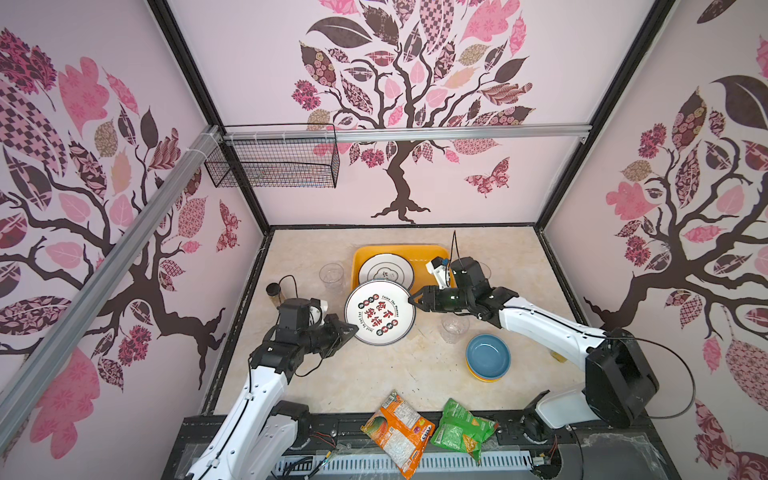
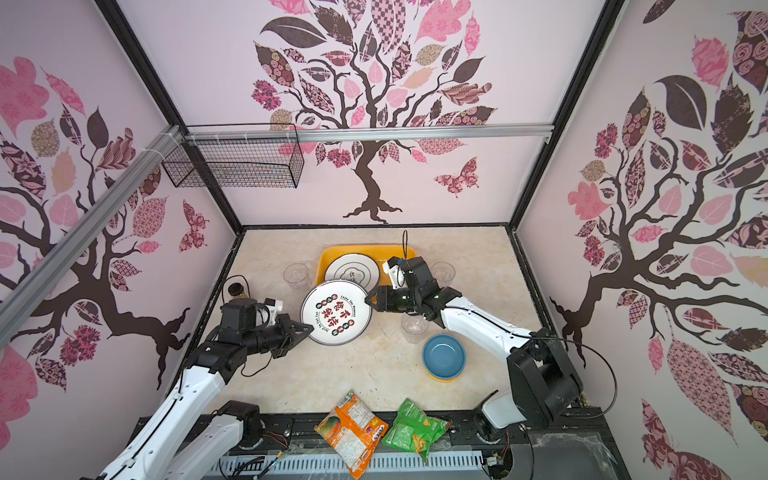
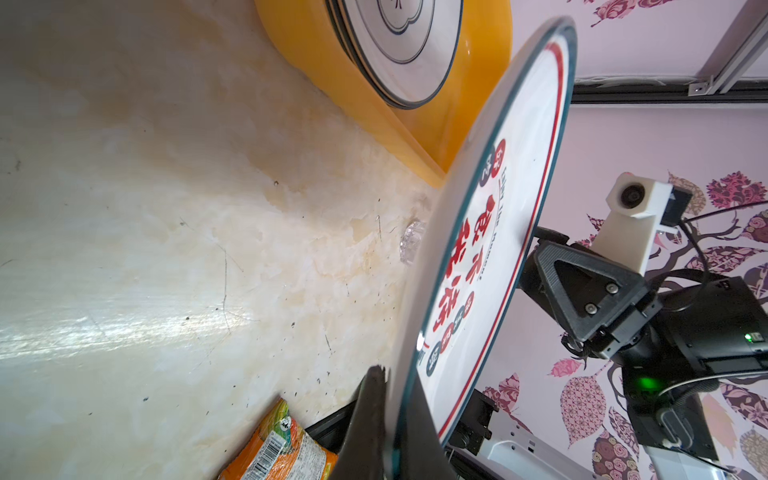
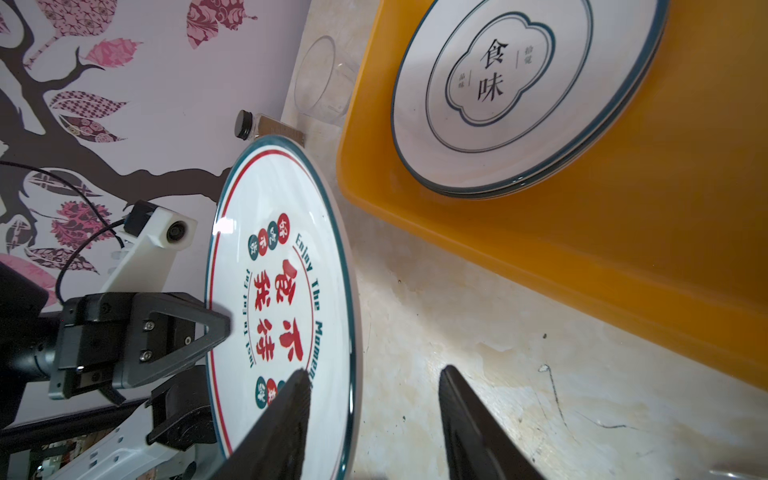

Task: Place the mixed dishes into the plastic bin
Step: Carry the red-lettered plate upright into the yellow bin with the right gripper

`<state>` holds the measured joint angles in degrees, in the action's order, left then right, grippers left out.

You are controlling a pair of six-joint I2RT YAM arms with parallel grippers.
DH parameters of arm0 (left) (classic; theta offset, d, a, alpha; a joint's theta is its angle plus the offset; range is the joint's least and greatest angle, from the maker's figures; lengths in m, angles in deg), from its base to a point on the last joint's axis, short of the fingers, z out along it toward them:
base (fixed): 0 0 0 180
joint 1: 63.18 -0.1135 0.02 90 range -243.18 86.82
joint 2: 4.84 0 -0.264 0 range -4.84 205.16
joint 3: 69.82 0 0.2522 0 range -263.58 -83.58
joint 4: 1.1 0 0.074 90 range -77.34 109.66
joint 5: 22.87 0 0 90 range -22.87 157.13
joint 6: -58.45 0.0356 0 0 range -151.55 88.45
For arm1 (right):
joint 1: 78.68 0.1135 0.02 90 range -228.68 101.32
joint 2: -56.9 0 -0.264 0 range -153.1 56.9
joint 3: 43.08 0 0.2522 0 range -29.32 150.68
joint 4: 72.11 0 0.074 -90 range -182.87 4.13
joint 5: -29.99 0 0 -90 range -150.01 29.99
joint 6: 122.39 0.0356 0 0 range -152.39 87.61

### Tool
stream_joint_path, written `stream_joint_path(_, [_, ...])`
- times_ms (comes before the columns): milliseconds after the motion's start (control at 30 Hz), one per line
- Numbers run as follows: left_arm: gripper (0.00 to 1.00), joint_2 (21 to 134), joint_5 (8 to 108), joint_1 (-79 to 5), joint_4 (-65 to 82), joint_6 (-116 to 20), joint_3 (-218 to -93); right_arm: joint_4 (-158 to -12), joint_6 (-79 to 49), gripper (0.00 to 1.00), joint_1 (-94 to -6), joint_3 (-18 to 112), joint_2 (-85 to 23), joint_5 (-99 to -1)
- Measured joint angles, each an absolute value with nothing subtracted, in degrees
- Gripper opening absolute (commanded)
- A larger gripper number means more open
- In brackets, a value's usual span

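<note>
While left gripper [image 1: 353, 327] is clamped on the lower-left rim of the red-character plate [image 1: 380, 312], right gripper [image 1: 412, 300] is spread, with its jaws either side of the opposite rim in the right wrist view. I can't tell if it's touching. The plate is mid-frame in both top views and looks lifted off the table [image 1: 374, 382]. Its upper edge overlaps the near wall of the plastic bin [image 1: 419, 250].

Risks, my read:
- A one-sided pinch on a wide, glossy plate could let it pivot or slip out on a fast swing.
- Right jaws closing off-centre would lever the plate against the left grip.
- Carried too low, the far rim catches the bin wall and shoves the bin.
- The bin's left part is filled by the stacked plates [image 1: 386, 271], so a hard drop means china on china.

Room:
- The bin's right part looks free, but the right wrist hangs over it.
- One clear cup [image 1: 454, 327] sits under the right forearm, another clear cup [image 1: 331, 274] just left of the bin.
- The spice jar [image 1: 274, 291] is further left.
- At lower right the blue bowl [image 1: 487, 353] is well apart.
</note>
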<state>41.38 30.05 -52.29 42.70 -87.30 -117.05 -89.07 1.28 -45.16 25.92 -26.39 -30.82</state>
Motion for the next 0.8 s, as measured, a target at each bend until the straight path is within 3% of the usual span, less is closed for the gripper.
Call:
stream_joint_path(300, [0.00, 43.3, 28.9, -51.0, 38.4, -89.0, -118.1, -85.8, 4.0, 0.37, -45.1, 25.9, -26.4, -27.5])
stream_joint_path(667, [0.00, 44.2, 28.5, -50.2, 35.3, -89.4, -118.2, -83.1, 7.8, 0.04, -45.7, 25.9, -26.5, -27.1])
stream_joint_path(800, [0.20, 44.7, 28.5, -50.1, 34.5, -89.3, -118.2, -82.9, 8.6, 0.00, -46.0, 26.0, -26.5, -27.2])
